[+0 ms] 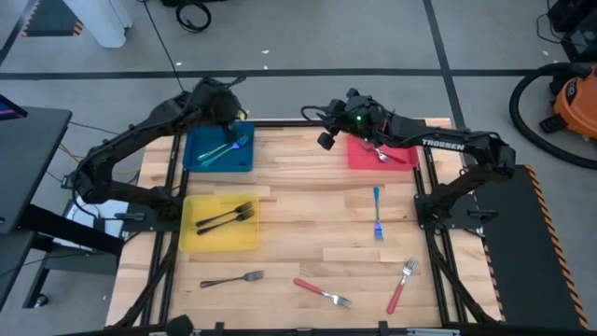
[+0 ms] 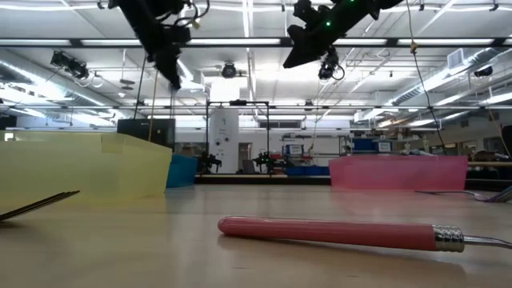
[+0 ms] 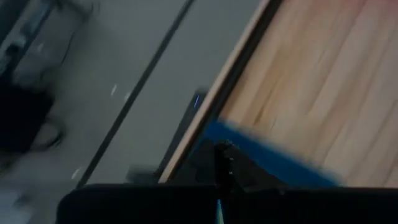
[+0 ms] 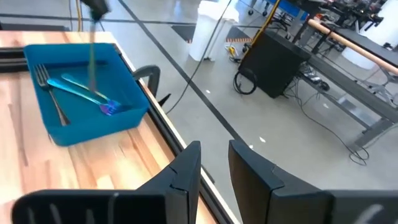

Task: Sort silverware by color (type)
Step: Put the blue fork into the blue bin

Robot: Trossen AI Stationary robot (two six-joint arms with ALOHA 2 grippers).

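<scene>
Wooden table, forks scattered, three coloured trays.
Left gripper above blue tray, fingers' state unclear; right gripper near red tray, fingers spread, empty.

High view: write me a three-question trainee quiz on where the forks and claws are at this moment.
1. How many forks lie on the bare table, outside any tray?
2. True or false: the yellow tray holds black-handled forks.
3. The left claw is above which tray? A) red B) blue C) yellow

Key
1. Four: black fork, red fork, second red fork, blue fork.
2. True.
3. B, the blue tray. The right claw hovers open near the table's far edge.
</scene>
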